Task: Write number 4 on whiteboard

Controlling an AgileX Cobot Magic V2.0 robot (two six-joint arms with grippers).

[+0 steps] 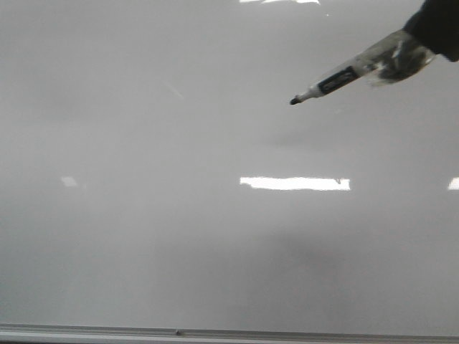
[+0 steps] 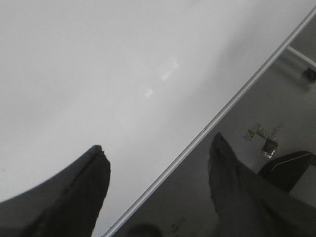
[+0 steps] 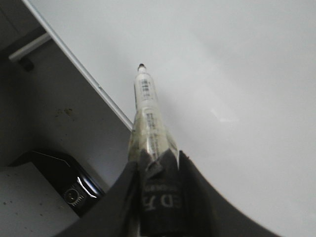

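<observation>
The whiteboard (image 1: 179, 236) is a glossy pale grey board that fills the front view, with a thin metal frame edge (image 1: 215, 334) along the near side. No number 4 shows on it; its surface is blank. My right gripper (image 1: 401, 56) enters at the far right, shut on a black-tipped marker (image 1: 337, 79), whose tip (image 1: 294, 101) points left, slightly above the board. In the right wrist view the marker (image 3: 148, 116) sticks out from the gripper (image 3: 159, 163). My left gripper (image 2: 155, 145) is open and empty over the board's frame edge (image 2: 207, 128); it is out of the front view.
Bright light reflections (image 1: 294, 183) lie on the board, with a small one (image 1: 69, 181) at the left. Beyond the board's edge the wrist views show grey floor (image 2: 276, 98), a dark object (image 3: 59, 182) and some small debris (image 2: 261, 136).
</observation>
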